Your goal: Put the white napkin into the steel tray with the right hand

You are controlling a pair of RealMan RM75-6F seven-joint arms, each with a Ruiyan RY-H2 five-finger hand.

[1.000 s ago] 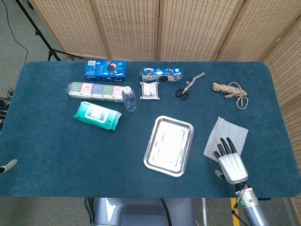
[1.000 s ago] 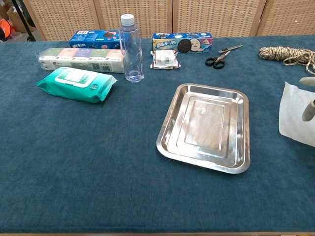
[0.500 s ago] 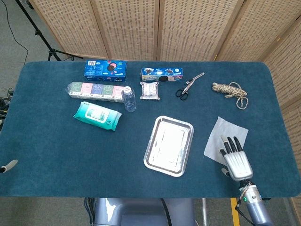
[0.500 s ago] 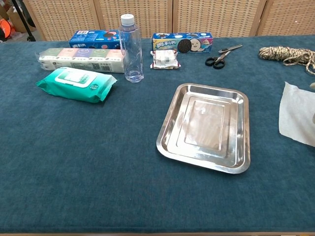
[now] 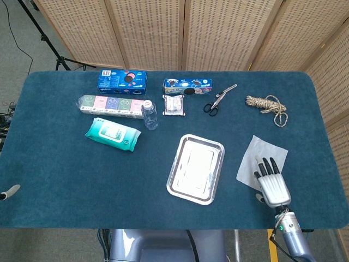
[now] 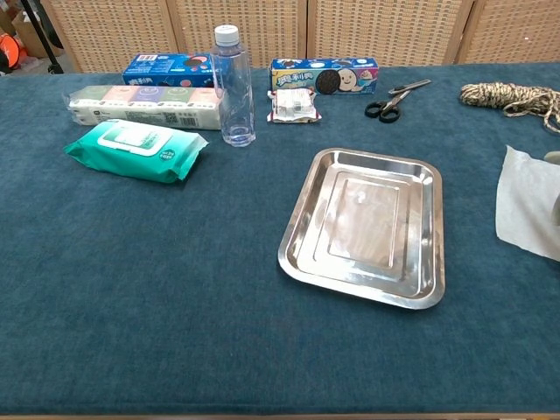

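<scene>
The steel tray (image 5: 196, 168) lies mid-worktop. The napkin (image 5: 262, 158) lies right of the tray, the bottle (image 5: 149, 115) behind-left of it, the scissors (image 5: 218, 99) behind it, the rope (image 5: 266, 107) behind-right.

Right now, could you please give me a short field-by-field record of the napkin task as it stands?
napkin: white napkin lies flat on the table, right of the tray
tray: steel tray holds nothing
right hand: right hand at the napkin's near edge, fingers extended over it, nothing held
left hand: left hand only a tip visible at the table's left edge
step status: napkin not yet lifted
</scene>
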